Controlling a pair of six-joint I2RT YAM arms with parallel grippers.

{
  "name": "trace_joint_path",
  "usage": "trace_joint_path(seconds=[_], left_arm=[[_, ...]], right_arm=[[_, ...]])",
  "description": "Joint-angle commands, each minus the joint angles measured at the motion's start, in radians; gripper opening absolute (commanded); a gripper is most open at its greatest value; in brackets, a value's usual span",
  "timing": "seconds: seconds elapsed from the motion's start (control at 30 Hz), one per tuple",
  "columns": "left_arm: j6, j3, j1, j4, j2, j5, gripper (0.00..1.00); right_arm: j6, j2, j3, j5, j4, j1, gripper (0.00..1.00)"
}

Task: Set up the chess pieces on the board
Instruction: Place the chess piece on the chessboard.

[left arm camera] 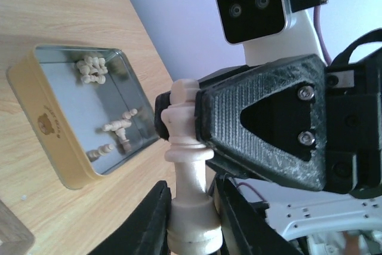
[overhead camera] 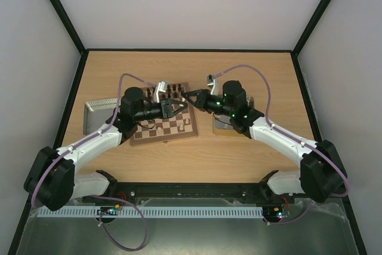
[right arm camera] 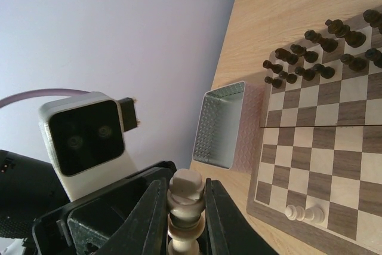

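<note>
One cream chess piece (left arm camera: 190, 177) hangs in the air between both grippers, above the board (overhead camera: 173, 128). My left gripper (left arm camera: 191, 225) is shut on its wide base. My right gripper (right arm camera: 185, 207) is shut on its head (right arm camera: 186, 189), and its black body (left arm camera: 262, 129) fills the left wrist view. From above, the left gripper (overhead camera: 178, 108) and right gripper (overhead camera: 190, 98) meet tip to tip over the board's far right part. Two cream pieces (right arm camera: 304, 213) stand at the board's near edge (right arm camera: 334, 159). Dark pieces (right arm camera: 316, 52) fill the far rows.
A yellow-rimmed tin (left arm camera: 77, 111) on the table holds several loose cream pieces. An empty patterned metal tin (right arm camera: 224, 123) lies beside the board, left of it from above (overhead camera: 98, 111). The left arm's wrist camera (right arm camera: 83, 141) sits close to my right fingers.
</note>
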Motion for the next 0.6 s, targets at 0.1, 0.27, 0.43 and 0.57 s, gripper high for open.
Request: trace_joint_path(seconds=[0.1,0.27,0.43,0.57], left_arm=[[0.076,0.032,0.000,0.007,0.008,-0.016,0.13],[0.217,0.049,0.000,-0.058,-0.021,-0.011,0.08],[0.471,0.110,0.000,-0.256,-0.054,0.000,0.07],[0.642,0.144,0.001,-0.379,-0.085,0.042,0.07]], right_arm=[[-0.043,-0.017,0.007,-0.049,0.022,0.007,0.17],[-0.123,-0.037,0.073,-0.034,-0.131,0.006,0.32],[-0.223,-0.053,0.169,-0.072,-0.325,-0.006,0.45],[-0.292,-0.058,0.220,-0.120,-0.451,-0.013,0.52]])
